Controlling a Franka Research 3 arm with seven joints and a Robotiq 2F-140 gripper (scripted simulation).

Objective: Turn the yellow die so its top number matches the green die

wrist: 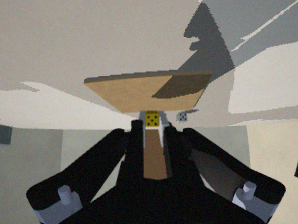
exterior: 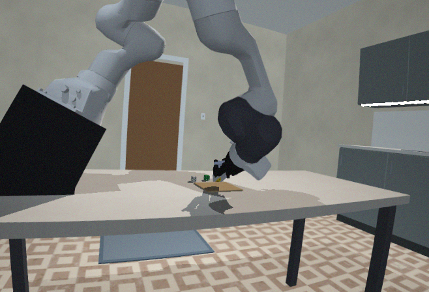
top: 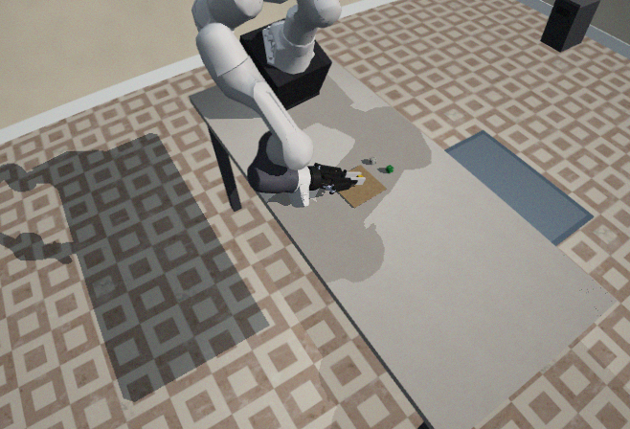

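Note:
The yellow die is between the fingertips of my gripper, which is shut on it and tilted well over. The die is low at the mat; whether it touches the mat cannot be told. One pipped face shows in the wrist view; its top number is not readable. The green die sits on the table off the mat; it is hidden in the wrist view. The mat lies flat.
A white die sits on the table just off the mat, near the green die. The arm's black base block stands at one end of the table.

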